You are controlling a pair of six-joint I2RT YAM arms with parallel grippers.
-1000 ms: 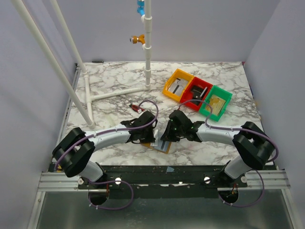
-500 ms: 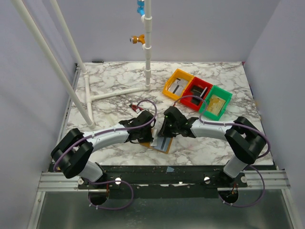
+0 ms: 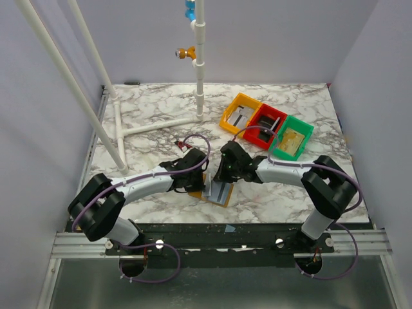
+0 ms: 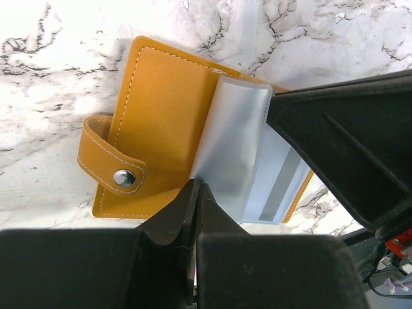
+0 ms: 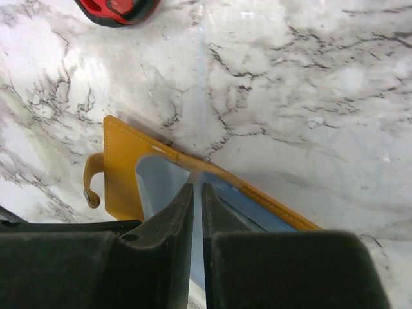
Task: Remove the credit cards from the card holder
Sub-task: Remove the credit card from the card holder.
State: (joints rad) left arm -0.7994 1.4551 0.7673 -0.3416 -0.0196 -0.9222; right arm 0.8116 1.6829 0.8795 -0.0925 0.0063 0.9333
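The holder (image 3: 217,194) lies open near the table's (image 3: 161,109) near edge. The left gripper (image 4: 195,187) is closed tight, tips at the clear sleeve (image 4: 235,141) holding cards (image 4: 278,183). The right gripper (image 5: 197,188) sits at the holder's far edge, jaws almost together over blue lining (image 5: 158,177); I cannot tell whether it pinches anything.

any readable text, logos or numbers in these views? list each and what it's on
None readable.
Card holder: plain leather, blank snap, no lettering.
Clear sleeves: no print shows.
Utility knife: only an edge in view, no marking seen.
Contents of the orange bin, red bin and green bin: too small to read.
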